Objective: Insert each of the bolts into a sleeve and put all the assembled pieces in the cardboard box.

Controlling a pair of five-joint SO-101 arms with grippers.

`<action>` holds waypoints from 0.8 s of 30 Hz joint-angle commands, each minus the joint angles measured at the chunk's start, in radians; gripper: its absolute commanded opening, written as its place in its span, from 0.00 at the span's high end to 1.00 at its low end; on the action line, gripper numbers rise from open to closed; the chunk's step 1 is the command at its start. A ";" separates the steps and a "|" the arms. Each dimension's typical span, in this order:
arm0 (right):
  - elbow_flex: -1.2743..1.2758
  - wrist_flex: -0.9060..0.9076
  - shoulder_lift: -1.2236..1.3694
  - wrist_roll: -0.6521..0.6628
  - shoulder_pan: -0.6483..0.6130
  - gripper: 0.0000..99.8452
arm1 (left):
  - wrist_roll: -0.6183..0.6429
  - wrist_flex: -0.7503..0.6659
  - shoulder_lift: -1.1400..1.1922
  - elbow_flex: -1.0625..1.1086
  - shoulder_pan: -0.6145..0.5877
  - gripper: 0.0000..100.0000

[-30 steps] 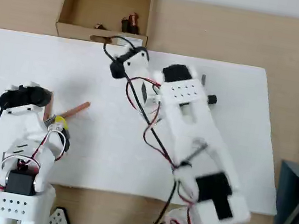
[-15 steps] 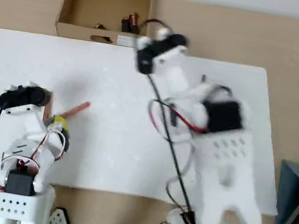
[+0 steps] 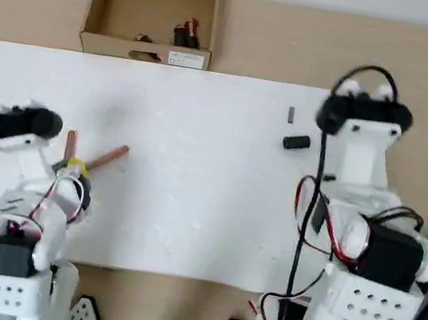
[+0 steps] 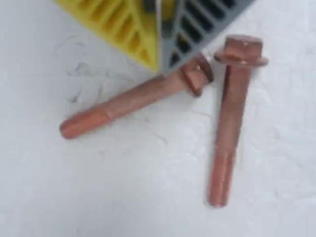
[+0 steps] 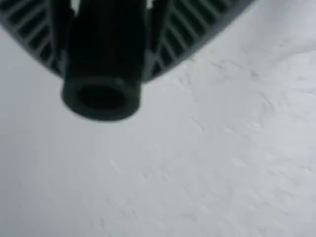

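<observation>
High view: the cardboard box (image 3: pixel 95 0) at the far edge of the tabletop (image 3: pixel 315 45) already holds some finished pieces (image 3: pixel 185 34), so part of the job looks done. On the white mat (image 3: pixel 187 221) a bolt (image 3: pixel 71 144) and a second bolt (image 3: pixel 109 156) lie bare, just beside the left end effector (image 3: pixel 75 166). A loose sleeve (image 3: pixel 297 142) lies on the mat near the right arm (image 3: pixel 359 164).

Left wrist view: the left end effector looks clenched on nothing, its tip at the head of one bolt. Both bolts lie flat with their heads close together, and neither is in a sleeve.

Right wrist view: a black sleeve (image 5: pixel 101 94) sits right at the right end effector (image 5: pixel 106 71), open end toward the camera. I cannot tell whether it is grasped, nor whether it is the loose one.

By my reckoning, two insertions and two drops into the box remain.
</observation>
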 commanded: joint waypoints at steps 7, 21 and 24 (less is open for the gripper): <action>0.171 -0.071 -0.137 -0.009 0.094 0.99 | -0.072 0.006 0.582 -0.473 -0.011 1.00; 0.341 -0.141 -0.317 -0.011 0.185 0.99 | -0.376 0.173 1.035 -0.694 -0.143 1.00; 0.349 -0.144 -0.331 -0.011 0.186 0.99 | -0.414 0.173 1.118 -0.701 -0.141 1.00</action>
